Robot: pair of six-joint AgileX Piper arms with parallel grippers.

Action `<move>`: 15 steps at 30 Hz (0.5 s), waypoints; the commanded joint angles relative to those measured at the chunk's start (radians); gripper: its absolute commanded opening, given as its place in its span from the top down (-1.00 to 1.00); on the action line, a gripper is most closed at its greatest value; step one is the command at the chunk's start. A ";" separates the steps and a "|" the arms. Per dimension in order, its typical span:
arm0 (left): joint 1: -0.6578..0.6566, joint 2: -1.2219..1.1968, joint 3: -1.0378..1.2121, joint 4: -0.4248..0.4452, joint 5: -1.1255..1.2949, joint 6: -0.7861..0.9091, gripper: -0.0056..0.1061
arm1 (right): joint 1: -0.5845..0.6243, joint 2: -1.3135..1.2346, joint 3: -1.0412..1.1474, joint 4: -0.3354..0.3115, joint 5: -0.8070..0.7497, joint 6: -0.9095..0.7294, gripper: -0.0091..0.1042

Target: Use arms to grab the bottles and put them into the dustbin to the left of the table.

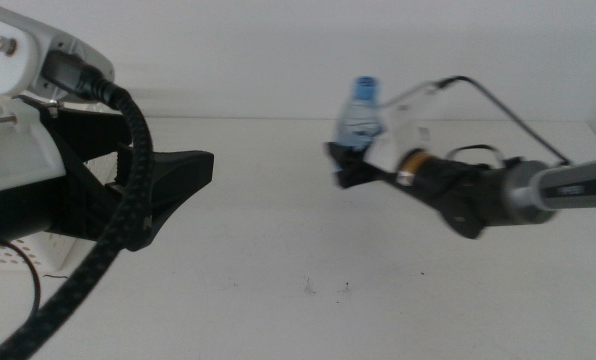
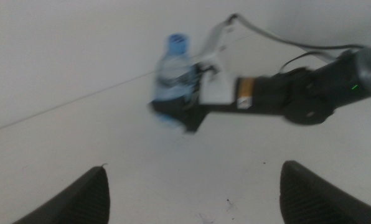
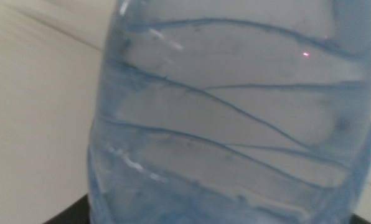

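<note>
- Currently the right gripper (image 1: 346, 165) is clamped on the water bottle (image 1: 361, 112), lifted above the table (image 1: 278, 230), apparently for carrying left.
- Left gripper (image 2: 192, 186) waits near, jaws spread apart.

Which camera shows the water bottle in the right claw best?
The left wrist view: the whole water bottle, cap to base, shows with the right claw gripping it. In the middle view its lower body is partly hidden by the claw. The right wrist view shows only its ribbed wall up close.
</note>
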 commanded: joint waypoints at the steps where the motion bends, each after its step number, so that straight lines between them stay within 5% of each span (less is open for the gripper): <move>1: -0.001 -0.002 -0.007 0.001 -0.011 -0.010 -0.78 | 0.066 0.023 -0.068 -0.003 -0.011 0.008 0.75; 11: -0.001 -0.002 -0.007 0.001 -0.013 -0.010 -0.78 | 0.181 0.145 -0.165 -0.004 0.055 0.009 0.71; 15: -0.001 -0.002 -0.007 0.001 -0.013 -0.010 -0.78 | 0.181 0.145 -0.165 -0.012 0.060 0.051 0.29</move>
